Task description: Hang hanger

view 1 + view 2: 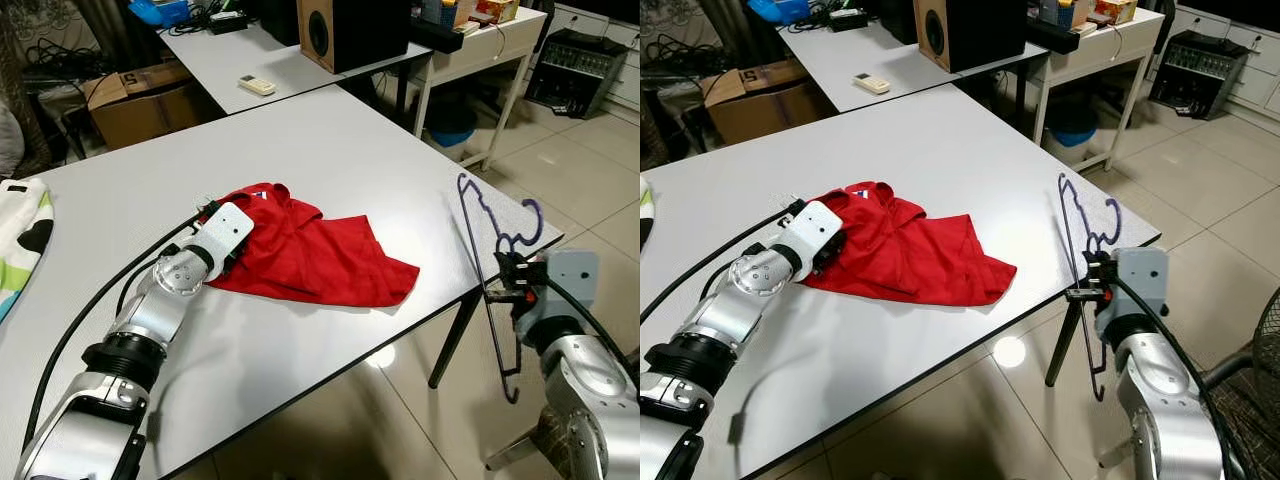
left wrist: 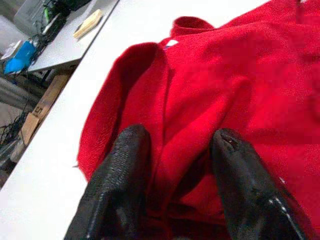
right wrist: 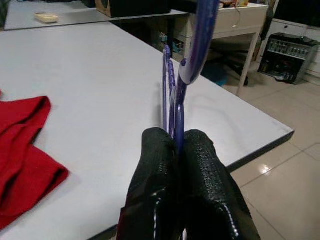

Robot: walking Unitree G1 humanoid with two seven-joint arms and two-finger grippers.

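Two arms, catalogued by view.

Left eye view: left arm lies across the white table (image 1: 330,150), forearm running from 7 o'clock toward the centre, its left gripper (image 1: 228,232) set on the near-left edge of a crumpled red garment (image 1: 310,255). Right arm rises at 4 o'clock beyond the table's corner; right gripper (image 1: 508,272) holds a purple wire hanger (image 1: 478,230) upright over the table edge, hook end at top. Cardboard box (image 1: 135,100) on the floor at 11 o'clock, flaps partly open, contents not legible. Second table (image 1: 250,55) at 12 o'clock carries a wooden speaker (image 1: 345,30) and a remote control (image 1: 257,85).

Right eye view: same layout; the hanger's long wire hangs down below the table edge.

Left wrist view: two black fingers (image 2: 122,185) spread apart, a raised fold of red cloth lying between them and touching both.

Right wrist view: fingers (image 3: 155,175) pressed together, clamping the hanger's thin purple wire; the wire is glossy, with a notched, wavy shoulder.
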